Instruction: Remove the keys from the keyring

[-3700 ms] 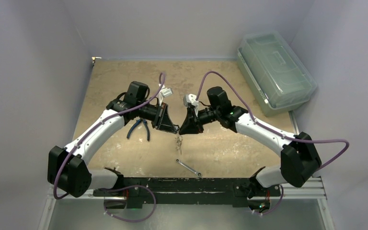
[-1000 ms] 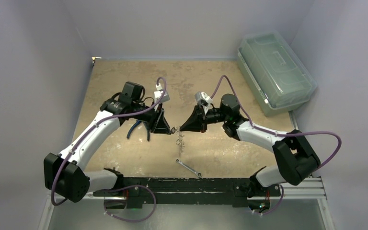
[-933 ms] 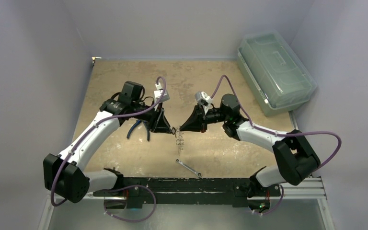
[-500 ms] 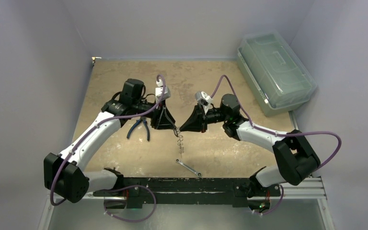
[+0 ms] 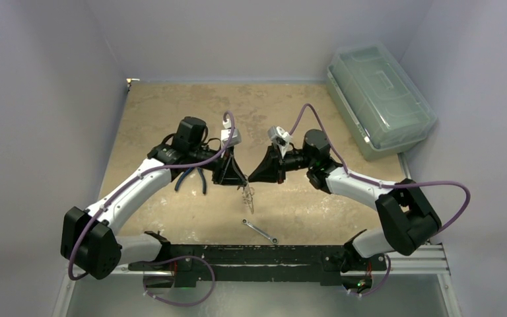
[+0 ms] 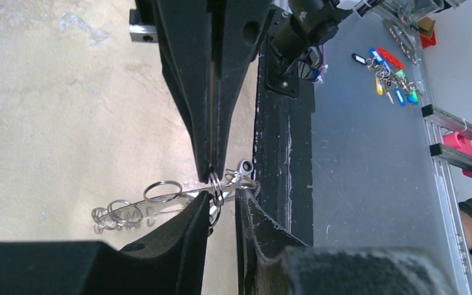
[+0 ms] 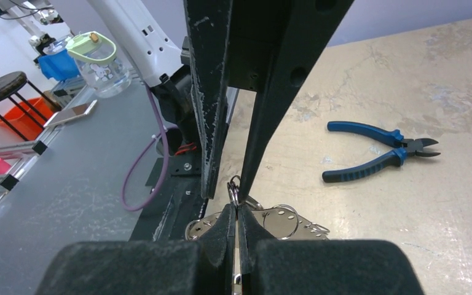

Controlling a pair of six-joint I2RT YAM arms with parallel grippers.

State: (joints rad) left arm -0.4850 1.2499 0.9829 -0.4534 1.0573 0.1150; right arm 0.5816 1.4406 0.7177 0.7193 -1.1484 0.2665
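Observation:
A small silvery split keyring (image 7: 233,189) is pinched by my right gripper (image 7: 236,208), whose jaws are shut on it. A flat silvery plate with smaller rings (image 6: 129,209) hangs from it above the table, also visible in the top view (image 5: 247,195). My left gripper (image 6: 221,196) is open. Its fingers (image 6: 200,206) straddle the keyring (image 6: 216,190), which lies against one finger without being clamped. The two grippers meet tip to tip at mid-table, left gripper (image 5: 240,181) and right gripper (image 5: 250,179). No large white oval loop is in view.
Blue-handled pliers (image 5: 191,177) lie on the table left of the grippers and also show in the right wrist view (image 7: 381,153). A slim silver wrench (image 5: 259,231) lies near the front edge. A clear lidded bin (image 5: 377,99) stands at the back right.
My left wrist has turned, bringing its open fingers around the keyring. The right gripper has stayed put, still shut on the ring. The plate hangs slightly lower.

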